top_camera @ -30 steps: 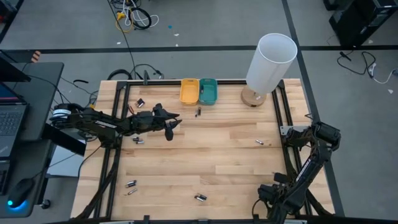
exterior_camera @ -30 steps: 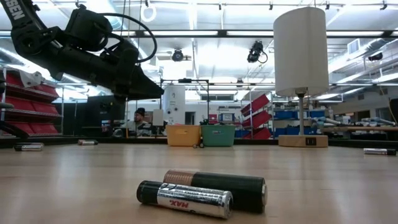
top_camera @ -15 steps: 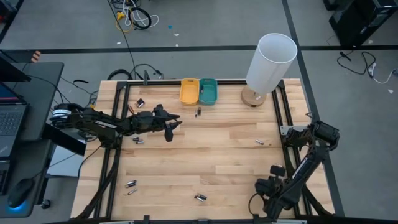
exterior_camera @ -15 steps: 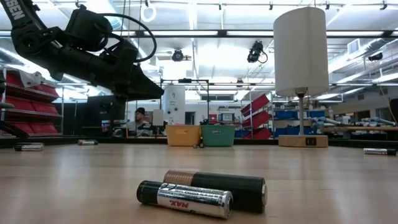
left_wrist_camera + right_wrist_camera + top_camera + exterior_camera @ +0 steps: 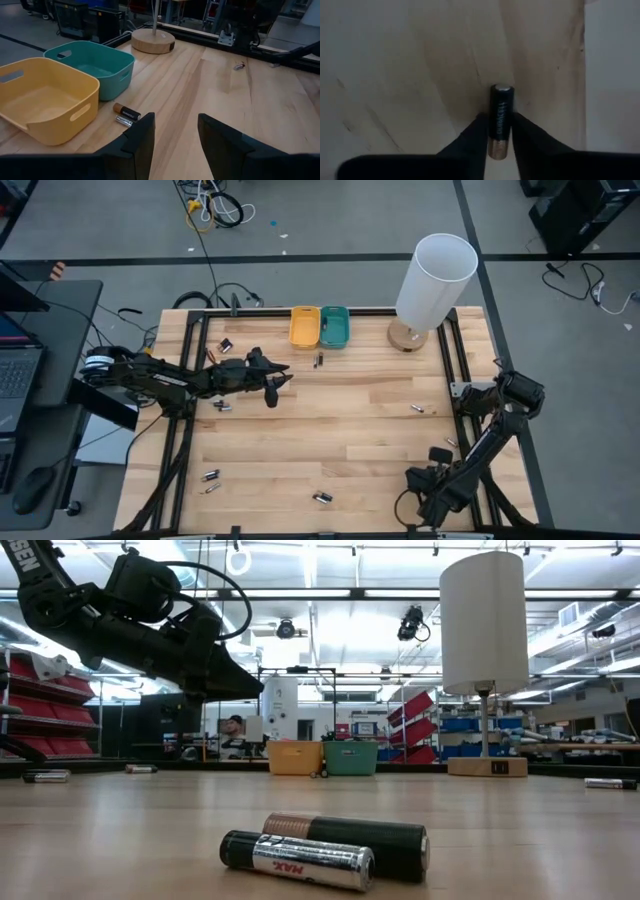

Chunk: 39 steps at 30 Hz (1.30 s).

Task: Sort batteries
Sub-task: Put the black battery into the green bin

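Note:
My right gripper [image 5: 438, 454] is near the table's right near corner, shut on a dark battery with a copper end [image 5: 500, 107]. My left gripper [image 5: 175, 135] is open and hangs above the table's left middle [image 5: 275, 385]. It faces two batteries [image 5: 125, 115] that lie on their sides by the yellow tray [image 5: 45, 100] and the teal tray [image 5: 95, 62]. More batteries lie scattered on the wood [image 5: 222, 406] [image 5: 210, 477] [image 5: 322, 498] [image 5: 418, 409]. In the low view, two of them [image 5: 320, 850] lie side by side in front. My right gripper pinches the battery's copper-end half [image 5: 498, 135] between its two fingers [image 5: 475, 135], and the battery lies along them. Its silvery end [image 5: 502, 89] sticks out past the fingertips. The fingers point down at the wood. I cannot tell whether the battery is clear of the table.
A lamp with a tall white shade [image 5: 438, 275] on a round wooden base [image 5: 404, 338] stands at the far right, beside the trays [image 5: 320, 326]. Black rails [image 5: 462, 360] run along the table's left and right sides. The middle of the table is bare wood [image 5: 340, 430].
My right arm has swung a little toward the table's left, and its gripper has shifted slightly toward the far edge. My left arm has kept still.

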Each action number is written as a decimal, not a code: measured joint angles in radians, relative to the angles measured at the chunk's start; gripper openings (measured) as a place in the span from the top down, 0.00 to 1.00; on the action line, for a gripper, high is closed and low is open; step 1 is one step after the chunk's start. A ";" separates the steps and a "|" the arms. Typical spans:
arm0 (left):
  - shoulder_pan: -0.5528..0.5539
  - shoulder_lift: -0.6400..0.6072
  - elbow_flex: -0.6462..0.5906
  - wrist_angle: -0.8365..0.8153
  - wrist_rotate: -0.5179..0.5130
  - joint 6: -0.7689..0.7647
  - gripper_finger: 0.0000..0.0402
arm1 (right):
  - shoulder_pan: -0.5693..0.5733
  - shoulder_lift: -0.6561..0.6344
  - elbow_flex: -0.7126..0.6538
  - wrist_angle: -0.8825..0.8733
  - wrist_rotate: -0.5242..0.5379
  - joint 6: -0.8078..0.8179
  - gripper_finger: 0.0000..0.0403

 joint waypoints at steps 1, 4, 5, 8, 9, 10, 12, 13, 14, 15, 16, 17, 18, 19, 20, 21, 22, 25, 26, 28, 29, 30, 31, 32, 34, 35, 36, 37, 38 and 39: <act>0.000 0.000 0.000 0.000 0.000 0.000 0.59 | -0.010 0.000 0.000 0.007 0.000 -0.004 0.87; 0.000 0.000 0.000 -0.004 0.000 0.000 0.59 | -0.042 -0.001 -0.003 0.045 0.013 -0.037 0.94; 0.000 0.000 0.000 -0.006 0.000 0.000 0.59 | -0.053 -0.001 -0.002 0.055 0.015 -0.043 0.94; 0.000 0.000 0.000 -0.011 0.000 -0.002 0.59 | -0.082 -0.002 -0.002 0.065 0.036 -0.067 0.94; 0.000 0.000 0.000 -0.012 0.000 -0.002 0.59 | -0.094 -0.006 -0.002 0.071 0.053 -0.083 0.94; -0.001 0.000 0.000 -0.011 0.001 -0.002 0.59 | -0.108 -0.015 -0.002 0.075 0.084 -0.098 0.94; -0.001 0.000 0.000 -0.012 0.001 -0.003 0.59 | -0.144 -0.032 -0.006 0.083 0.197 -0.140 0.94; -0.001 0.000 0.000 -0.015 0.001 -0.004 0.59 | -0.168 -0.043 -0.008 0.086 0.275 -0.163 0.94; -0.001 0.000 0.000 -0.016 0.001 -0.008 0.59 | -0.194 -0.059 -0.009 0.086 0.331 -0.188 0.94; -0.001 0.000 0.000 -0.017 0.001 -0.017 0.59 | -0.219 -0.079 -0.008 0.089 0.389 -0.215 0.94; -0.001 0.000 0.000 -0.017 0.001 -0.023 0.59 | -0.244 -0.099 -0.007 0.094 0.439 -0.246 0.94; -0.001 0.000 0.000 -0.017 0.001 -0.025 0.59 | -0.271 -0.116 -0.007 0.102 0.470 -0.284 0.94; -0.001 0.000 0.000 -0.017 0.001 -0.026 0.59 | -0.302 -0.130 -0.007 0.113 0.502 -0.330 0.94; -0.001 0.000 0.000 -0.017 0.001 -0.026 0.59 | -0.337 -0.144 -0.007 0.128 0.533 -0.381 0.94; -0.002 0.000 0.000 -0.018 0.001 -0.026 0.59 | -0.376 -0.157 -0.007 0.148 0.571 -0.433 0.94; -0.004 0.000 0.000 -0.019 0.001 -0.026 0.59 | -0.416 -0.168 -0.007 0.180 0.611 -0.487 0.94; -0.006 0.000 0.000 -0.020 0.001 -0.026 0.59 | -0.460 -0.179 -0.006 0.220 0.640 -0.549 0.94; -0.008 0.000 0.000 -0.024 0.003 -0.025 0.59 | -0.596 -0.188 -0.006 0.389 0.671 -0.741 0.94; -0.008 0.000 0.000 -0.032 0.005 -0.021 0.59 | -0.642 -0.187 -0.006 0.460 0.671 -0.807 0.94; -0.008 0.000 0.000 -0.052 0.008 -0.011 0.59 | -0.728 -0.187 -0.006 0.611 0.671 -0.936 0.94; -0.008 0.000 0.000 -0.062 0.009 -0.010 0.59 | -0.773 -0.187 -0.005 0.677 0.671 -0.994 0.93; -0.008 0.000 0.000 -0.073 0.009 -0.009 0.59 | -0.814 -0.187 -0.005 0.736 0.671 -1.039 0.93; -0.008 0.000 0.000 -0.083 0.009 -0.007 0.59 | -0.855 -0.187 -0.005 0.785 0.669 -1.078 0.93; -0.008 0.000 0.000 -0.091 0.009 -0.007 0.59 | -0.897 -0.187 -0.005 0.825 0.667 -1.106 0.93; -0.008 0.000 0.000 -0.097 0.009 -0.007 0.59 | -0.982 -0.187 -0.005 0.889 0.649 -1.143 0.93; -0.008 0.000 0.000 -0.099 0.009 -0.007 0.59 | -1.029 -0.185 -0.005 0.908 0.625 -1.151 0.93; -0.008 0.000 0.000 -0.103 0.009 -0.007 0.59 | -1.072 -0.173 -0.004 0.936 0.600 -1.153 0.93; -0.008 0.000 0.000 -0.108 0.009 -0.007 0.59 | -1.117 -0.165 -0.003 0.955 0.558 -1.154 0.93; -0.008 0.000 0.000 -0.112 0.009 -0.007 0.59 | -1.157 -0.149 -0.004 0.963 0.531 -1.155 0.93; -0.008 0.000 0.000 -0.112 0.009 -0.007 0.59 | -1.194 -0.130 -0.004 0.992 0.506 -1.155 0.93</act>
